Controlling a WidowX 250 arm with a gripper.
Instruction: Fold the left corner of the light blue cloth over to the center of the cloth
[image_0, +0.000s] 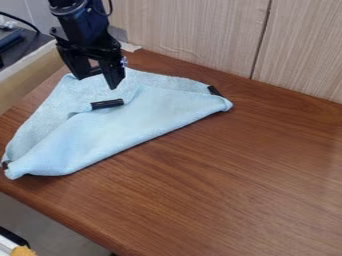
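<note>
Gripper: the black gripper (97, 82) hung over the cloth's upper-left part, its fingers apart with nothing between them; whether it touched the fabric, I could not tell
Middle black tab: this tab (107, 104) lay just below the gripper in view
Cloth: the light blue cloth (147, 117) lay on the brown wooden table (234, 175), its long axis slanting from lower left to upper right, folded, softly rumpled

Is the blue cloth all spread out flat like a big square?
No, the light blue cloth is folded over into a rough triangle, with one black-tipped corner lying on top.
</note>
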